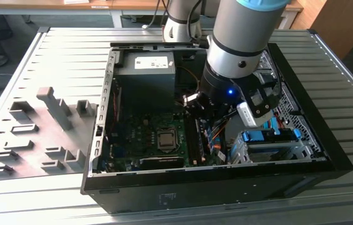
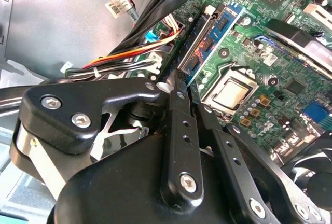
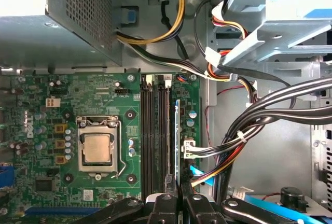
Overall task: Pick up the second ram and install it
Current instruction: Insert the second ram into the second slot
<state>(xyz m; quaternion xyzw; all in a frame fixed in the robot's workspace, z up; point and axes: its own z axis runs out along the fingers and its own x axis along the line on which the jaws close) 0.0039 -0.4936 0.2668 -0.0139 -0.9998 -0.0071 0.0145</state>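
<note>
The open computer case (image 1: 326,154) lies on its side on a slatted metal table (image 1: 70,51). A set of gray fixture blocks (image 1: 51,112) sits beside it on the exterior view's left. The arm (image 1: 239,42) reaches down into the case.

The second ram (image 2: 212,37) stands on its long edge in the second wrist view, with chips along its face. It lines up with the memory slot farthest from the processor socket (image 3: 97,148). In the first wrist view the stick appears edge-on as a thin blue line (image 3: 177,141) next to the darker empty slots (image 3: 150,136), with the cable bundle (image 3: 270,115) on its other side. I can't tell from here whether it has gone fully home or is only resting in the mouth of the slot.

It looks like a light, stiff little board, rigid along its length but easy to crack if twisted. The contacts on its lower edge are delicate. The sensible hold is on the bare upper edge or the short ends, kept square to the slot so it doesn't bind.

The gripper (image 2: 179,86) is at the near end of the stick. Its fingers (image 2: 181,130) are drawn in to a narrow gap and appear to pinch that end of the board. In the first wrist view the gripper (image 3: 179,203) sits in line with the blue edge, over the green motherboard (image 3: 52,110). The cables run just beside the slot and could catch on a finger.
</note>
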